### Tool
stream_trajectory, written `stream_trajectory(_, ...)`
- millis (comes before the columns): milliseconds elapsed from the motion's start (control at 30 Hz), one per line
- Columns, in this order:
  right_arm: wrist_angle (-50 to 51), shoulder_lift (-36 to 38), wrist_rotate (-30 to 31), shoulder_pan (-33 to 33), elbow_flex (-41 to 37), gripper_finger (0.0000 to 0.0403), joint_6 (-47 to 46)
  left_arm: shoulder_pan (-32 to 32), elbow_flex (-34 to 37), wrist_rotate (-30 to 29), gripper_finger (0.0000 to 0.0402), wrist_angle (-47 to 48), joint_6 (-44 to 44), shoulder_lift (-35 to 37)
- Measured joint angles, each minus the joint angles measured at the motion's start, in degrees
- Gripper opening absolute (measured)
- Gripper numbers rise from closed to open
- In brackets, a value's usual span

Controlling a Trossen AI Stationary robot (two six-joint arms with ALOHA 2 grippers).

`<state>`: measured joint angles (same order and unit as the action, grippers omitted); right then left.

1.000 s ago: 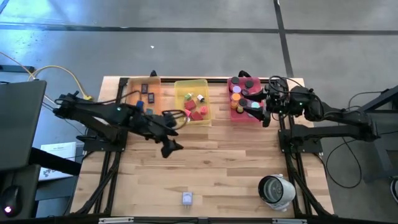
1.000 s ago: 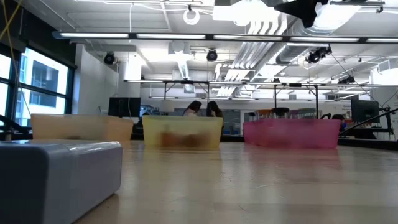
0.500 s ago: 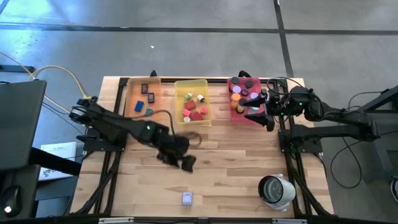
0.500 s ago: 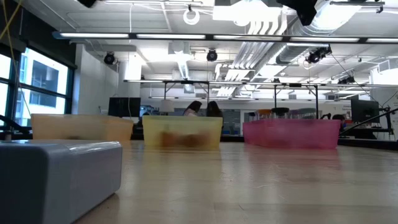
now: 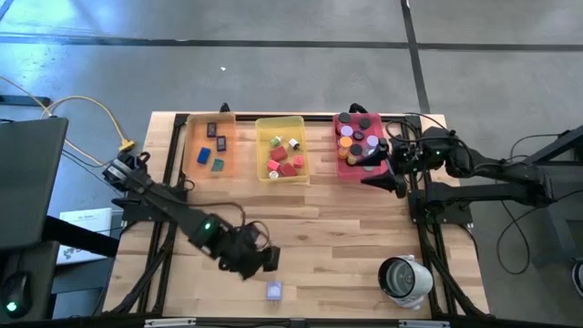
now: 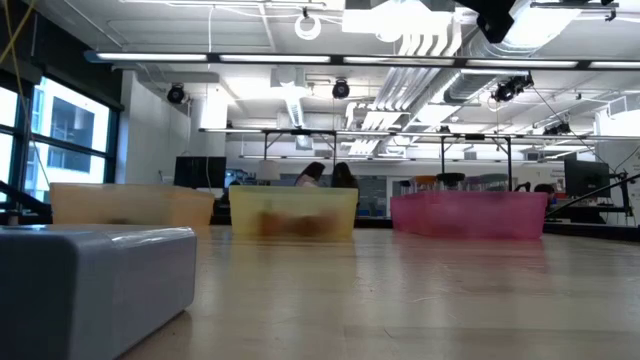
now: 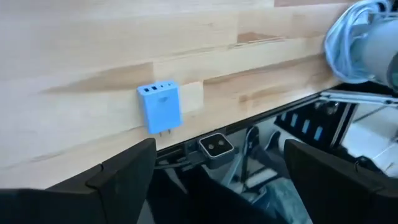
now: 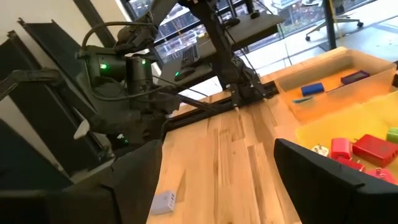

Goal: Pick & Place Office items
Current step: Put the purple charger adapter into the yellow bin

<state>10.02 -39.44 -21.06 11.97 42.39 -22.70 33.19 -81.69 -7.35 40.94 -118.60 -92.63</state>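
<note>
Near edge of the pale wooden plank table [image 5: 328, 228], at about 6 o'clock: a small lavender-blue plastic charger block [image 5: 274, 291], boxy, lying flat, two metal prongs and a row of small ports visible in the left wrist view [image 7: 161, 107]; no lettering legible on it. It fills the near left of the low view as a smooth grey-blue slab [image 6: 95, 280]. The left gripper [image 5: 264, 259] hovers just beside it toward 11 o'clock, jaws spread wide, holding nothing. At 5 o'clock stands a large white-grey round device [image 5: 404, 279], glossy, with a coiled pale cable seen in the left wrist view [image 7: 364, 43]; no label readable. Far side, around 12 o'clock, three translucent plastic trays sit in a row. The orange tray [image 5: 209, 146], at 11 o'clock, holds flat dark, blue and green rectangles. The yellow tray [image 5: 282, 123], at 12 o'clock, holds red cubes, a white cube and a green piece. The pink tray [image 5: 338, 169], at 1 o'clock, holds round discs in orange, black and purple. The right gripper [image 5: 390, 179] hangs at the pink tray's right-hand near corner, jaws wide apart and empty. Beyond the table, the low view shows seated people, far off and blurred.
</note>
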Motion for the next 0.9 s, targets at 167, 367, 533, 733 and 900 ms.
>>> stream_trajectory(167, -0.02, 0.0, -0.31, 0.0, 0.0, 0.0299, 0.0, 3.07, 0.0, -2.48, 0.0344, 0.81, -5.13, -0.91)
stream_trajectory(367, -0.02, -0.02, -0.06, 0.0, 0.0, 0.0299, 1.33, 3.62, 0.02, -3.51, 0.0344, -1.99, -0.58, -3.2)
stream_trajectory(533, 0.1, -0.63, -0.07, 0.0, -0.01, 0.0299, 1.33, 3.45, 0.02, -6.23, 0.0344, -11.8, 9.21, -4.01)
stream_trajectory(733, 0.11, -0.7, -0.32, 0.01, -0.02, 0.0299, 0.41, 3.98, -0.07, -10.3, 0.0344, -23.0, 17.36, -5.0)
stream_trajectory(900, 0.18, -0.7, -1.48, 0.0, -0.02, 0.0299, -0.2, 1.57, -0.05, -5.16, 0.0344, -16.92, 11.57, -5.1)
